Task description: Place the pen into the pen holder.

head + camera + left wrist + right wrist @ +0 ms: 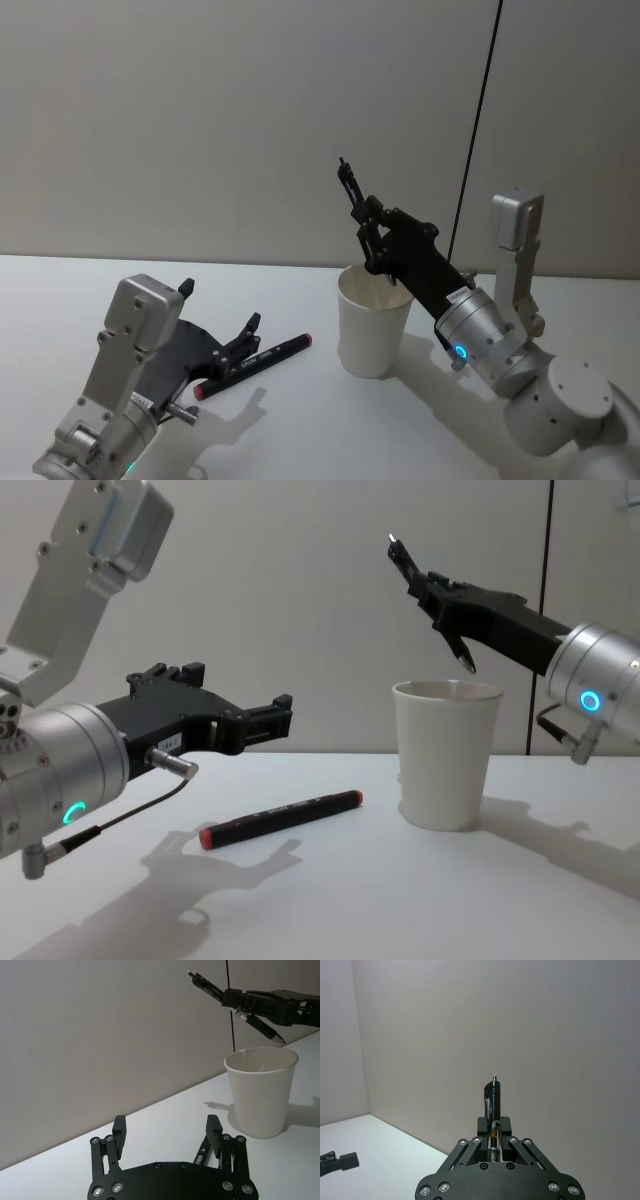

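Observation:
My right gripper (pixel 372 232) is shut on a black pen (pixel 350 190), held tilted in the air. The pen's lower tip (pixel 465 660) hangs just above the rim of the pen holder (pixel 372 325), a white paper cup standing upright on the table. In the right wrist view the pen (pixel 493 1097) sticks out from between the fingers of the right gripper (pixel 494 1127). My left gripper (pixel 220 305) is open and empty, low over the table left of the cup (pixel 261 1092). The left gripper (pixel 166 1125) points toward the cup.
A black marker with a red end (pixel 255 366) lies flat on the white table (pixel 320 430), just below and ahead of the left gripper (pixel 240 688). A grey wall with a dark vertical seam (pixel 478 120) stands behind the table.

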Available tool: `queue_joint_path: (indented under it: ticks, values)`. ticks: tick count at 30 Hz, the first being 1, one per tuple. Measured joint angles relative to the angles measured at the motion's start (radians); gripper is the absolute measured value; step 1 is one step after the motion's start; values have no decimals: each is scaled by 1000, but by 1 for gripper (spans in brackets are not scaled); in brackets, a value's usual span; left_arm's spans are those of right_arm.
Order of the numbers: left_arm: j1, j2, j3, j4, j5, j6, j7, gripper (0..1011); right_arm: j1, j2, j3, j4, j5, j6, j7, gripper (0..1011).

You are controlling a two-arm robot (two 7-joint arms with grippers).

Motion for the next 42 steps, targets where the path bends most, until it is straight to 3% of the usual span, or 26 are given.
queue_joint_path:
  ticks: [15, 19, 22, 36, 39, 42]
  values:
    - [0, 0, 0, 0, 0, 0, 0, 1003, 10, -7, -19, 35, -28, -19, -23, 148]
    - [0, 0, 0, 0, 0, 0, 0, 1003, 12, -8, -21, 40, -32, -21, -26, 229]
    - [0, 0, 0, 0, 0, 0, 0, 1003, 13, -9, -22, 43, -34, -22, -28, 353]
    - [0, 0, 0, 0, 0, 0, 0, 1004, 14, -10, -25, 49, -39, -25, -32, 750]
    - [0, 0, 0, 0, 0, 0, 0, 1003, 11, -9, -23, 41, -38, -22, -33, 878]
    - [0, 0, 0, 0, 0, 0, 0, 1003, 4, -6, -20, 24, -35, -16, -36, 927]
